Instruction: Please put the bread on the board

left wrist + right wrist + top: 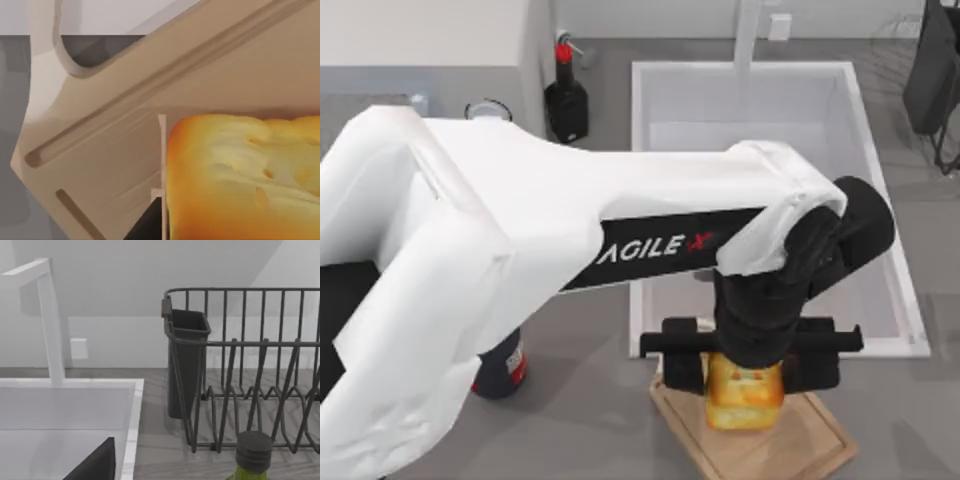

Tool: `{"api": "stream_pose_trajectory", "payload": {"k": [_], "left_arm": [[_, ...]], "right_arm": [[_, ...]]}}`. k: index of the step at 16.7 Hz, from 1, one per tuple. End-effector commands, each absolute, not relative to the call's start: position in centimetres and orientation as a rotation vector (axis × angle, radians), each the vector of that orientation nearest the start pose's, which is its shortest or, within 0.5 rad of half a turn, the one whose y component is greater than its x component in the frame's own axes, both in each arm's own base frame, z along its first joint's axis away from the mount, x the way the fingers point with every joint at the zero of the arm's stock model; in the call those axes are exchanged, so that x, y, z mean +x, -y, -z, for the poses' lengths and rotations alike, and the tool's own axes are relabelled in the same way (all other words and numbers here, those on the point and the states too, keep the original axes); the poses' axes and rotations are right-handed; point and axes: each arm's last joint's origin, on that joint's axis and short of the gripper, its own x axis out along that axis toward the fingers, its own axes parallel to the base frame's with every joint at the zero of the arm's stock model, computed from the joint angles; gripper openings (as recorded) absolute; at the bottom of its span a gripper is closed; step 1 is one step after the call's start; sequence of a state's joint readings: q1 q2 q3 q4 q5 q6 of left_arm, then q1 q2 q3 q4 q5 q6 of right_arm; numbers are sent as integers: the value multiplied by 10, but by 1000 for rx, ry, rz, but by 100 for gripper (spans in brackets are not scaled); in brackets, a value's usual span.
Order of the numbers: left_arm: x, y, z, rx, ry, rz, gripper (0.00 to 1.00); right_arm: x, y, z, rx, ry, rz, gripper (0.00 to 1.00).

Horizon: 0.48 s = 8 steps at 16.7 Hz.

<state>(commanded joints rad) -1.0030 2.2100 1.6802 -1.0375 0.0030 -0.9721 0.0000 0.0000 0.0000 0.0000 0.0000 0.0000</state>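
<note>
The bread, a golden-yellow chunk with toasted patches, sits between the fingers of my left gripper, which is shut on it. It is low over the back-left part of the tan wooden board at the table's front. The left wrist view shows the bread close up above the board, with its rim groove and loop handle, and one finger against the loaf's side. I cannot tell whether the bread touches the board. One dark finger of my right gripper sits off to the side, the jaws open and empty.
A white sink lies just behind the board. A red-capped dark bottle stands at the back, and another dark bottle stands under my left arm. A wire dish rack, a green bottle and the faucet are near the right arm.
</note>
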Motion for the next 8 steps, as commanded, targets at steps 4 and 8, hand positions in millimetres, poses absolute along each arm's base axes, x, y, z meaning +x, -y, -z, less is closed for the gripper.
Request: {"api": "stream_pose_trajectory", "payload": {"k": [4, 8], "left_arm": [[232, 356, -141, 15, -1569, 19, 100], [232, 356, -141, 15, -1569, 19, 100]], "right_arm": [[106, 1, -160, 0, 0, 0, 100], [106, 1, -160, 0, 0, 0, 100]]}}
